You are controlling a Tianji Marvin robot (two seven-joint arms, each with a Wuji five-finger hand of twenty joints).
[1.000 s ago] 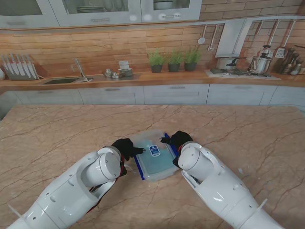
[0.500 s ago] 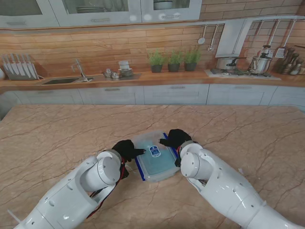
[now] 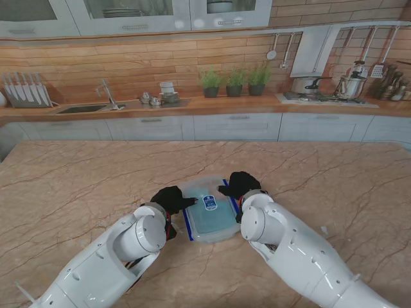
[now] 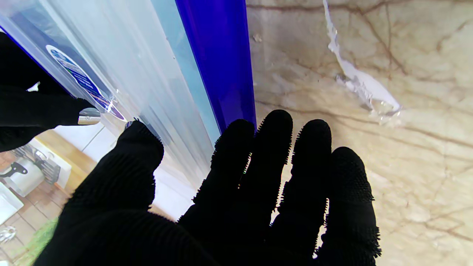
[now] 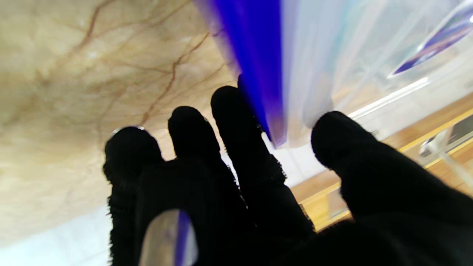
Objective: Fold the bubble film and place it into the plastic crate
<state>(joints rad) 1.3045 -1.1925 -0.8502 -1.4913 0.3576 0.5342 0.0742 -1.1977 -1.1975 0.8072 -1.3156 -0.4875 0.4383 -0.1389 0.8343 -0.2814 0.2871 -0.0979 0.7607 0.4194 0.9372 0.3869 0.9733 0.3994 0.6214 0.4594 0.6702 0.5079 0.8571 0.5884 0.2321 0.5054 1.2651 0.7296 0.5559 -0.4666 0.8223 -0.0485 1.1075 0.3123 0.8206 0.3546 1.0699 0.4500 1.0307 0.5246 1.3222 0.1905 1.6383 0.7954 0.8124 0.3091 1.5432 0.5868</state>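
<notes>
The clear plastic crate [image 3: 207, 221] with blue side latches sits lidded on the marble table, close in front of me. A blue oval sticker [image 3: 209, 203] is on its lid. Something pale blue-green shows through the lid; I cannot tell whether it is the bubble film. My left hand [image 3: 172, 199] clasps the crate's left side, thumb on the lid, fingers along the blue latch [image 4: 218, 55]. My right hand [image 3: 241, 185] clasps the right side the same way, by the other latch [image 5: 255, 48]. The black-gloved hands fill the wrist views, the left hand [image 4: 236, 192] and the right hand [image 5: 229, 177].
A small scrap of clear film [image 4: 354, 77] lies on the table to the right of the crate, seen as a white speck [image 3: 323, 229] in the stand view. The kitchen counter [image 3: 205, 106] with sink, plants and stove runs beyond the table's far edge.
Both hands stayed on the crate's sides. The arms shifted slightly, the forearms drawing in, and the crate turned a little between the hands.
</notes>
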